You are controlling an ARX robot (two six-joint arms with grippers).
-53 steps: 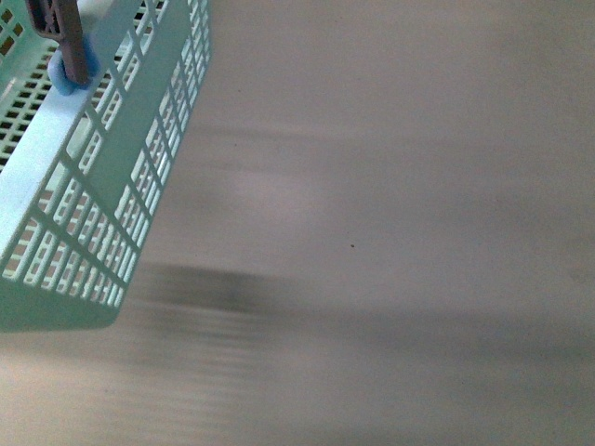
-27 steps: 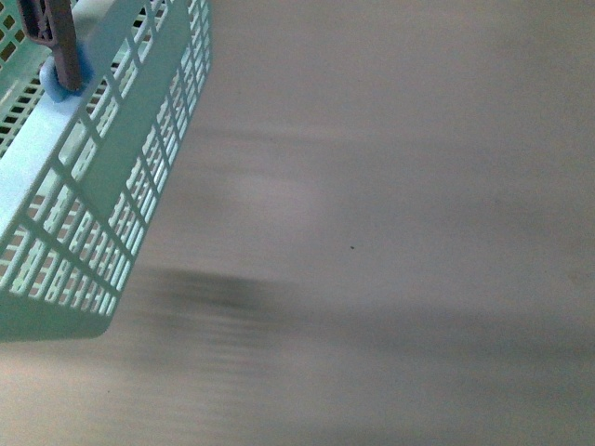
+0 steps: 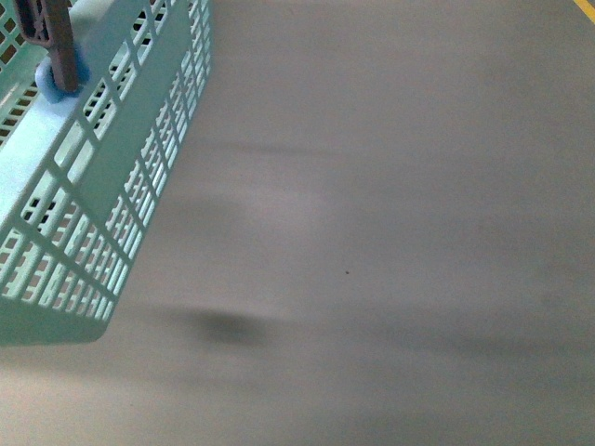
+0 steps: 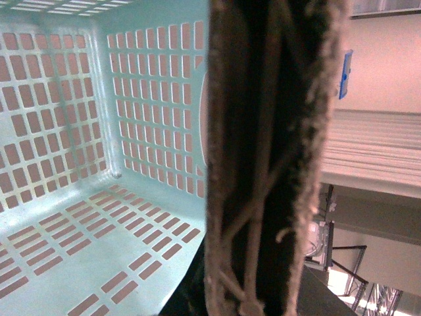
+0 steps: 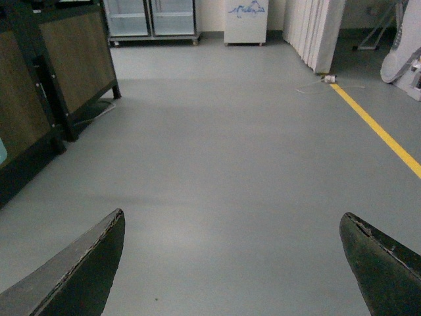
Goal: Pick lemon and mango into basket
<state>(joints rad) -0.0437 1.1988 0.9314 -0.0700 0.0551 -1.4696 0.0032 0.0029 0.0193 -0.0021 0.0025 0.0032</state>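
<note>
The light turquoise basket (image 3: 102, 177) hangs tilted above the floor at the front view's upper left, its brown handle (image 3: 58, 37) rising from a blue pivot. In the left wrist view the brown handle (image 4: 263, 131) fills the middle, very close, with my left gripper (image 4: 256, 289) shut on it. Behind it shows the basket's slotted inside (image 4: 79, 164), and the part in view holds nothing. My right gripper (image 5: 231, 217) is open over bare grey floor, its dark fingers (image 5: 85, 270) wide apart. The lemon and the mango are out of view.
Grey floor (image 3: 390, 232) lies under everything. A yellow line (image 5: 378, 128) runs along its right side. Dark wood-panelled cabinets (image 5: 59, 72) stand to one side, with glass-door coolers (image 5: 151, 20), a white unit (image 5: 245, 20) and white folding panels (image 5: 316, 29) at the far wall.
In the front view the basket is nearly where it was, a touch lower. The shadow on the floor has shrunk, and a bit of yellow line now shows at the top right corner.
</note>
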